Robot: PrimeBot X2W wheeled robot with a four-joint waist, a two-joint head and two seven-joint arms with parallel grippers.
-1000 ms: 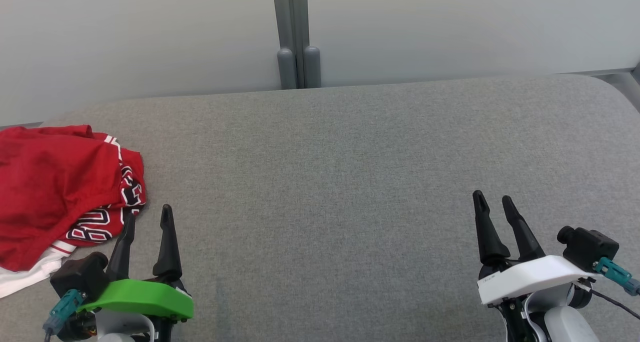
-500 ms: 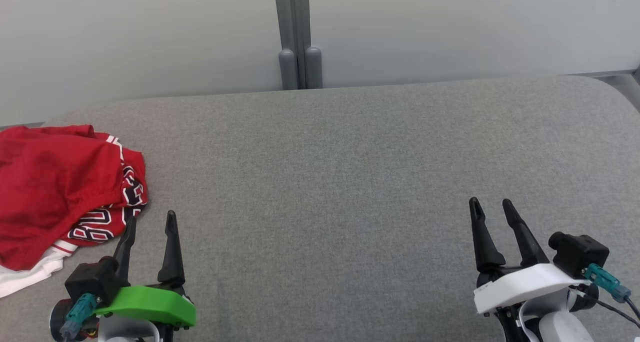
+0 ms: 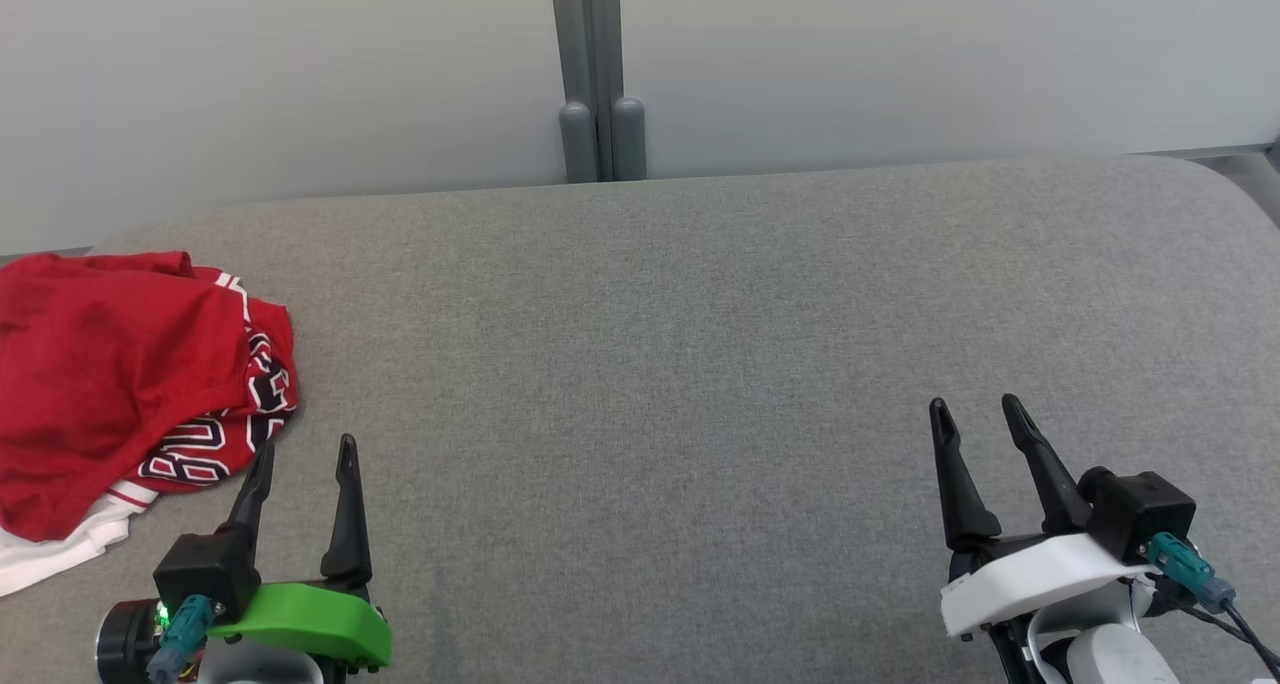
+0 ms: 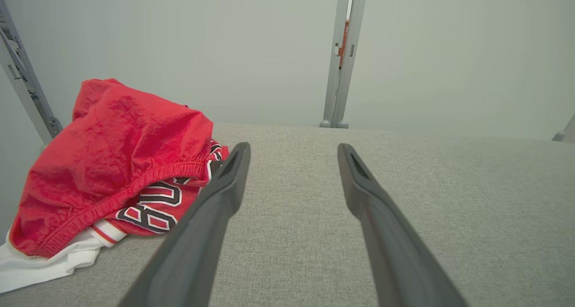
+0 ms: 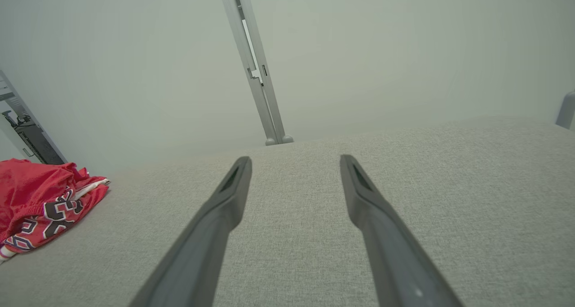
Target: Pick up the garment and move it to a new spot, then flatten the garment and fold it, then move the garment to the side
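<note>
Red cloth crumpled into a heap is the garment; in the head view it lies at the far left of the grey padded surface, its left side cut off by the frame edge; white trim pokes out underneath, and the dark lettering is too folded to read. The left gripper sits just beside the heap's near right corner, fingers spread wide and holding nothing; the right gripper is well apart at the lower right, likewise spread and empty; a grey post stands behind the surface.

In the left wrist view the heap rises to the left of the two dark fingers; one fingertip overlaps the garment's edge, so I cannot tell whether it touches; the white layer runs off the frame's left edge.

In the right wrist view the garment is small at the far left, partly cut off; the wide-set fingers hang over the grey padded surface.
</note>
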